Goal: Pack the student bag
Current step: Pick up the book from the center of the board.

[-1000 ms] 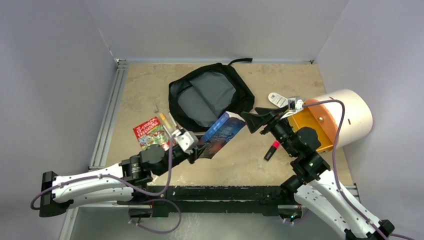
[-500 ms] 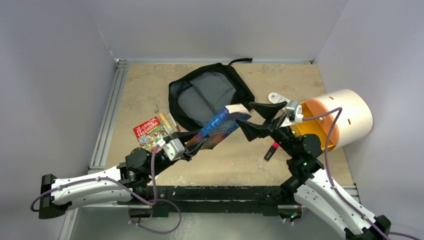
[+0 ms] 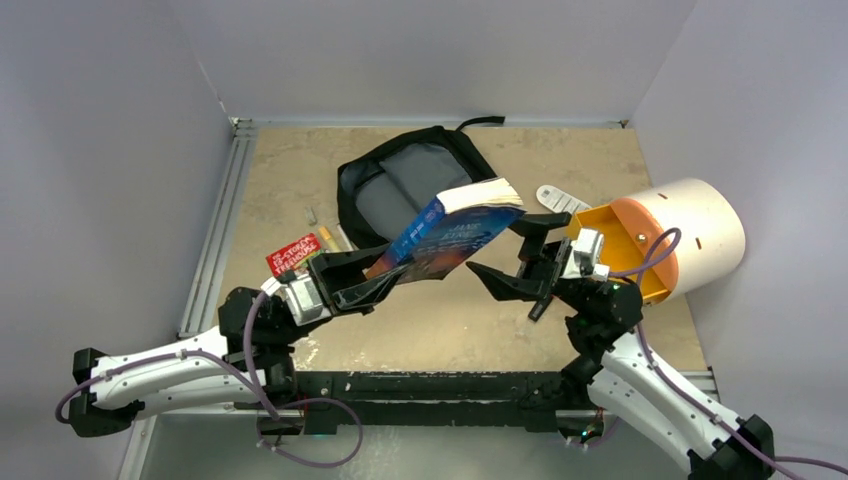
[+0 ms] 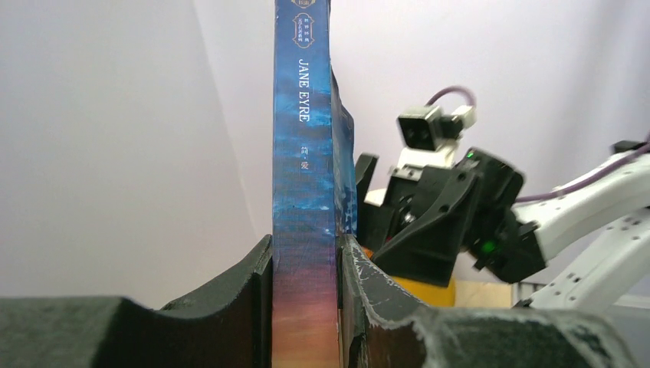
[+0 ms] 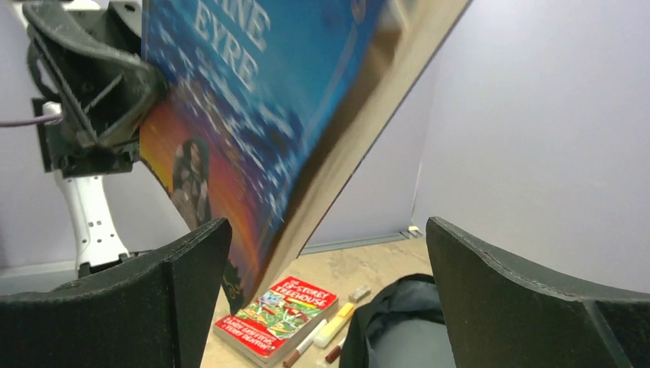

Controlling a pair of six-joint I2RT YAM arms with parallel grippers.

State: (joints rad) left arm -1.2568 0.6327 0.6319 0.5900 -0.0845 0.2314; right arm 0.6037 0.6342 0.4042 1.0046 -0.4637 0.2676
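Top external view, read from left to right. The left gripper (image 3: 380,283), at lower left of centre, is clamped on the lower end of the blue book (image 3: 450,232), which slants up toward frame centre and off the table (image 3: 290,170). The left wrist view confirms both fingers (image 4: 253,307) pressed flat against the covers. Just above this gripper lies the red book (image 3: 288,254), with a yellow highlighter (image 3: 325,240) beside it. The student bag (image 3: 400,195) lies open at upper centre, grey lining up. It is beyond the left gripper and up-left of the right gripper (image 3: 490,247), touching neither. The raised end of the blue book overlaps the bag's lower right rim. The right gripper, right of centre, stands wide open around that book's free corner without contact. At far right lies the cream-and-orange cylinder (image 3: 700,225), on its side. Count: two books, one bag, one highlighter, one cylinder, two grippers.
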